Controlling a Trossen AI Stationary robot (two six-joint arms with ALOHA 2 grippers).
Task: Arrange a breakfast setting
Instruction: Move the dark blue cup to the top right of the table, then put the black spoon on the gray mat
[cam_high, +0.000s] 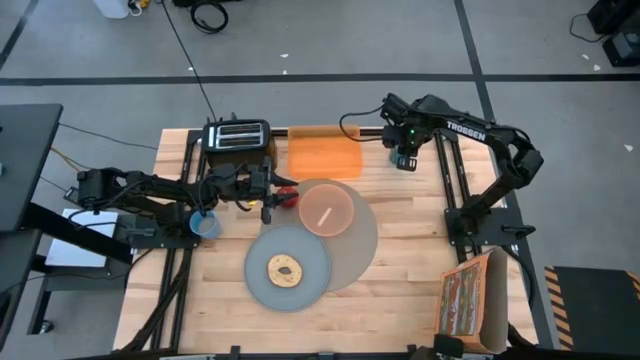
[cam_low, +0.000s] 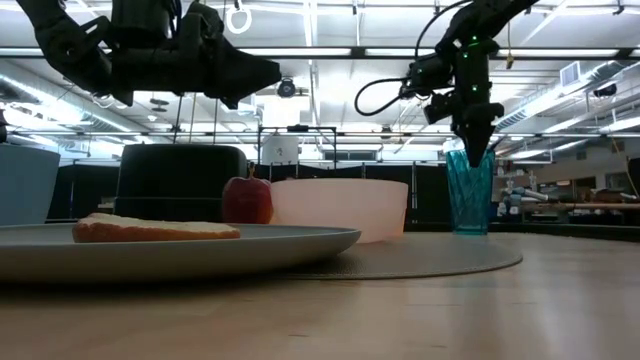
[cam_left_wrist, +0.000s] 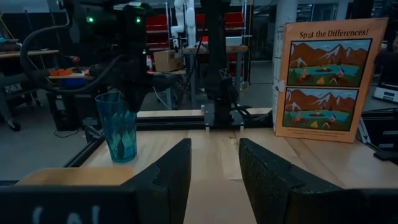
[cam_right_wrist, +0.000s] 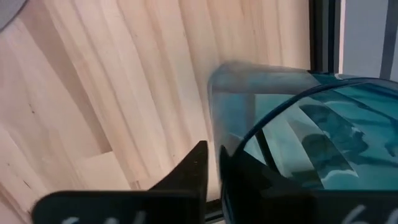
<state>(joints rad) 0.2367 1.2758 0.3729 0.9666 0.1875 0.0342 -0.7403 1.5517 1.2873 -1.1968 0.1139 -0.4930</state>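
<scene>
We see right gripper (cam_high: 405, 160) at 1 o'clock of counter (cam_high: 400, 290), jaws slightly open at tumbler (cam_low: 469, 192) rim. Left gripper (cam_high: 270, 192), jaws apart, empty, over apple (cam_high: 287, 196), at 9 o'clock of bowl (cam_high: 326, 209). Bagel (cam_high: 285, 268) on plate (cam_high: 310, 290), 6 o'clock.

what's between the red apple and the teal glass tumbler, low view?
The translucent pink bowl sits between red apple and teal glass tumbler in the low view, on the grey mat.
</scene>
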